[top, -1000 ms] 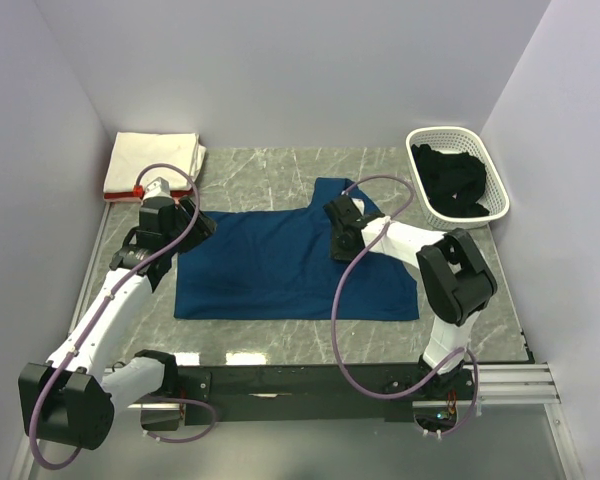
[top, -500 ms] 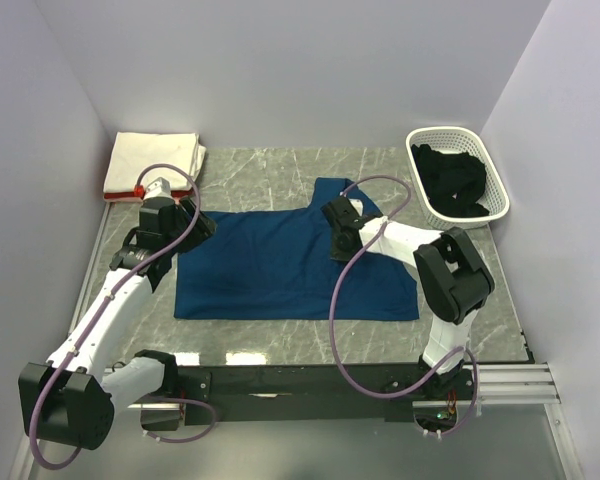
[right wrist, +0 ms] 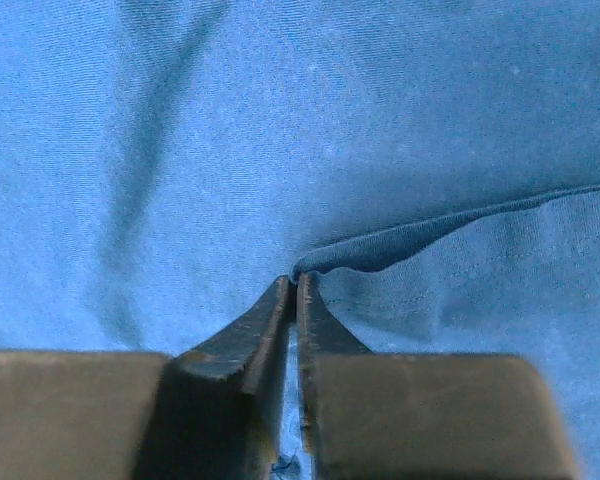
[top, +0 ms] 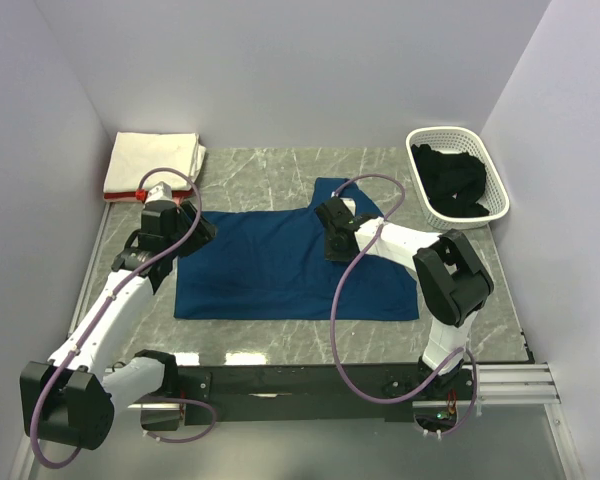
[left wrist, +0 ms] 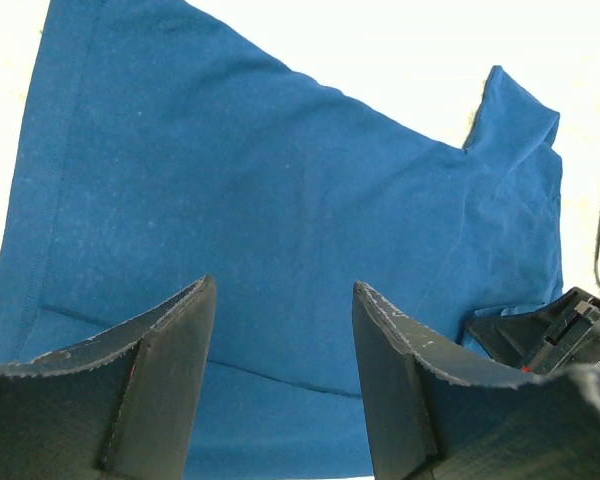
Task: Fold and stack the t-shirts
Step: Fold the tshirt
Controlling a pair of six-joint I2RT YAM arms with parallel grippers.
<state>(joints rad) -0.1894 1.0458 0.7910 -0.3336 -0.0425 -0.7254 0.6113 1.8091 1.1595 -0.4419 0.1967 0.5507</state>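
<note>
A navy blue t-shirt [top: 280,265] lies partly folded on the marble table; no white graphic shows. My right gripper [top: 332,250] is shut on a hem edge of it [right wrist: 400,240], pinching the cloth low over the shirt's middle right. My left gripper [top: 192,228] is open and empty, well above the shirt's left upper corner [left wrist: 280,200]. A folded cream-white shirt [top: 158,158] lies on a pink-red one [top: 123,193] at the back left. A black shirt [top: 452,180] sits in the basket.
The white lattice basket [top: 495,180] stands at the back right. Purple walls close in the left, back and right. The right gripper's body shows at the lower right of the left wrist view [left wrist: 550,335].
My right gripper has moved slightly left and back over the shirt with the pinched hem. My left gripper has hardly moved.
</note>
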